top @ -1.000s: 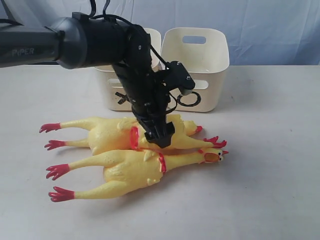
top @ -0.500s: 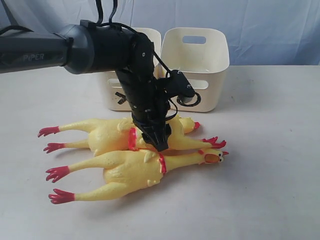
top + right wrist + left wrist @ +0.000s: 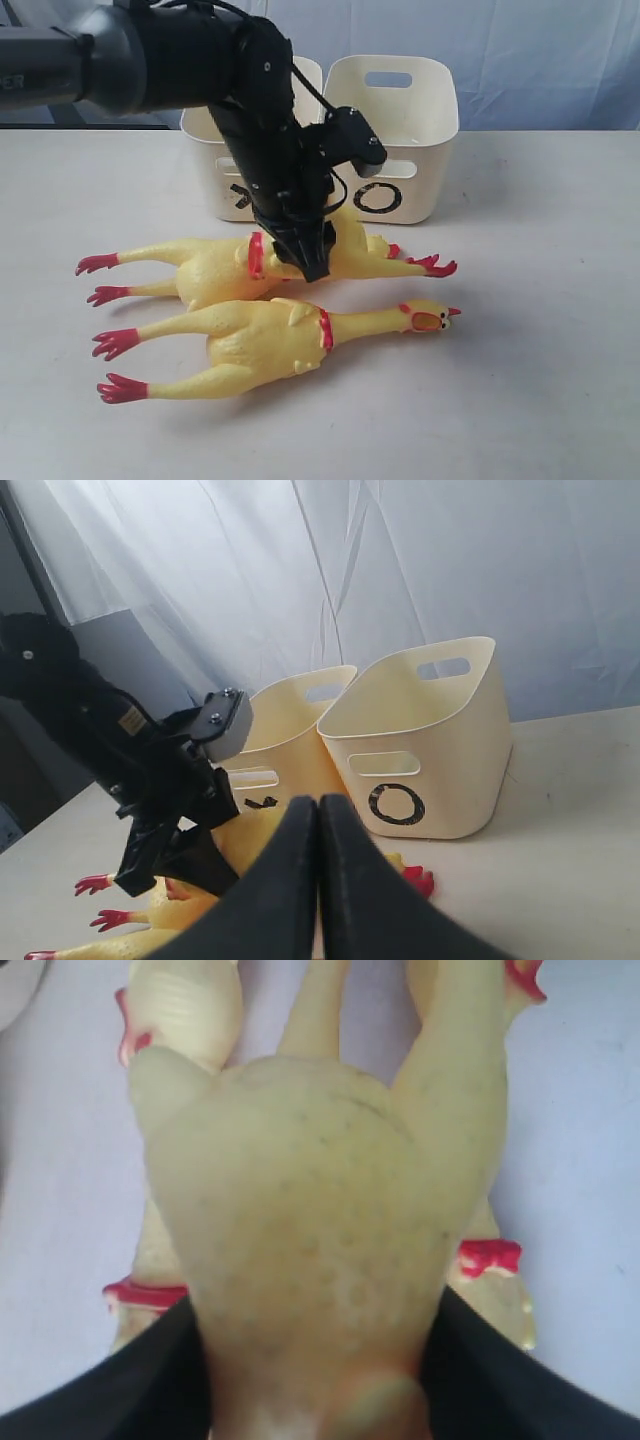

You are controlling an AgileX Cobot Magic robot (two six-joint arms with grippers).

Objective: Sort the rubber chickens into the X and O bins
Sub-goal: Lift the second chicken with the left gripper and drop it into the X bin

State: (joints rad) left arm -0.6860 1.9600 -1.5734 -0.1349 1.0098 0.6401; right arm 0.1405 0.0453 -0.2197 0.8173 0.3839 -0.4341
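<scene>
While my left end effector (image 3: 308,262) sits low at the centre of the frame, its jaws are partly closed against both flanks of the smaller rubber chicken (image 3: 352,248). My left wrist view shows the pale yellow body filling the gap between them, so I judge that I have hold of it. My right end effector (image 3: 318,805) is pressed fully shut on nothing and does not appear in the exterior view, so the left arm is plainly the nearer one.

The held chicken's long axis runs left to right, with its red feet pointing right. It lies roughly parallel to the far long chicken (image 3: 212,270), which it rests on or just above, and to the near long chicken (image 3: 262,340) lower on the counter (image 3: 540,350). Both long ones have their feet to the left.

The coming move depends on the bins, which stand above the chickens in the frame. The X bin (image 3: 210,175) is directly behind my left arm, and the O bin (image 3: 425,130) touches it on its right.

My arm covers most of the X mark. The held chicken's head is hidden under my end effector, and I cannot tell whether its body has cleared the chicken beneath. Nothing here shows which bin this chicken belongs in.
</scene>
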